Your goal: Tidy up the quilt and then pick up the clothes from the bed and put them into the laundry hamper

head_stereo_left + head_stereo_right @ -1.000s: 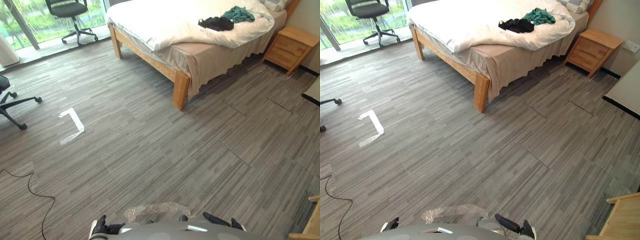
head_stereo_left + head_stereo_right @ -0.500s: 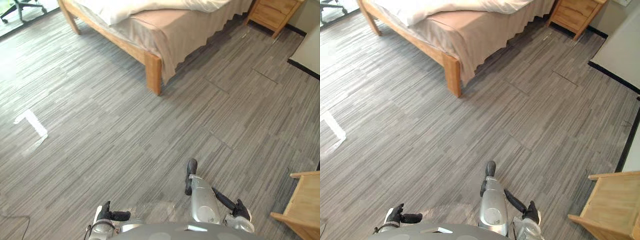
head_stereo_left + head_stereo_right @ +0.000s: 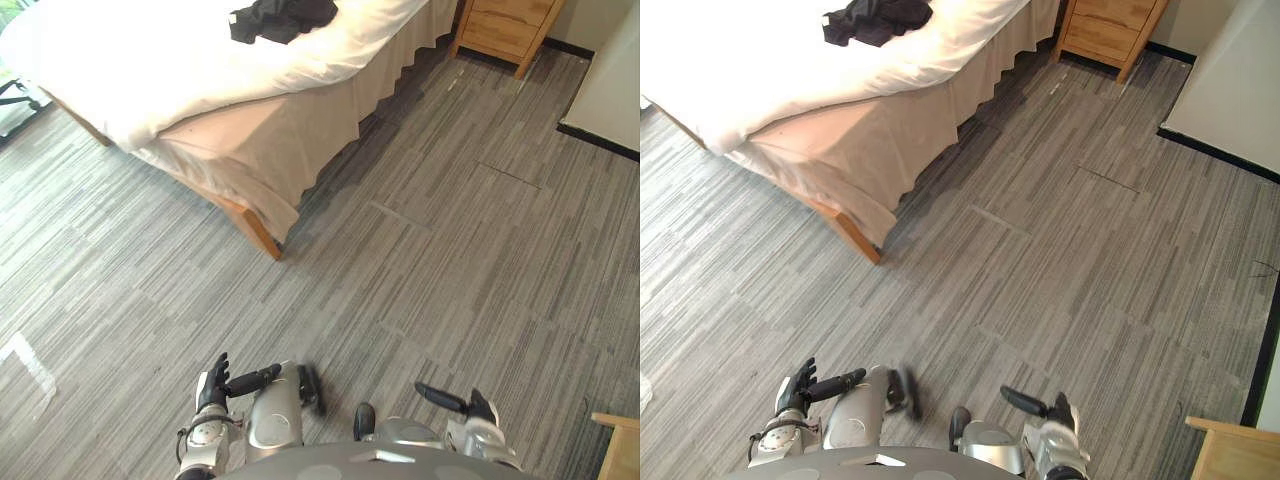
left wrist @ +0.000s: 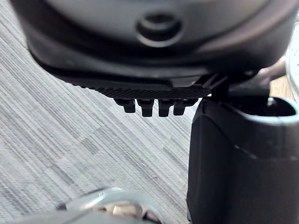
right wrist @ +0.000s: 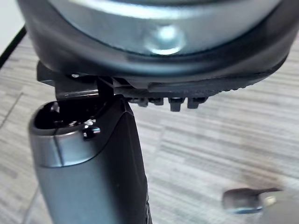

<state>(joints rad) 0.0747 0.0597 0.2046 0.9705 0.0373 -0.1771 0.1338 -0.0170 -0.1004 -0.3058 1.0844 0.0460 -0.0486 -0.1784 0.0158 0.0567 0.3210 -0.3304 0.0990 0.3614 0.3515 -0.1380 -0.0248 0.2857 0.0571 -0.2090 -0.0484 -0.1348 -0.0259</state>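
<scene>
A white quilt [image 3: 150, 70] covers the bed at the upper left, hanging over a beige bed skirt [image 3: 250, 150]. A heap of black clothes [image 3: 280, 18] lies on the quilt near the top edge. My left hand [image 3: 213, 385] hangs low at my side, far from the bed, open and holding nothing. Its straight fingers [image 4: 149, 103] show over bare floor in the left wrist view. My right hand [image 3: 462, 405] hangs low on the other side, also open and empty, with its fingers [image 5: 175, 101] over the floor.
A wooden nightstand [image 3: 505, 30] stands at the top right beside the bed. A white panel with a black base [image 3: 610, 85] runs along the right. A wooden furniture corner [image 3: 1235, 450] sits at the lower right. White tape [image 3: 25, 360] marks the grey plank floor.
The camera has swung and moved nearer the bed. The bed corner now lies at the upper left and the black clothes show again. Both hands still hang low and empty.
</scene>
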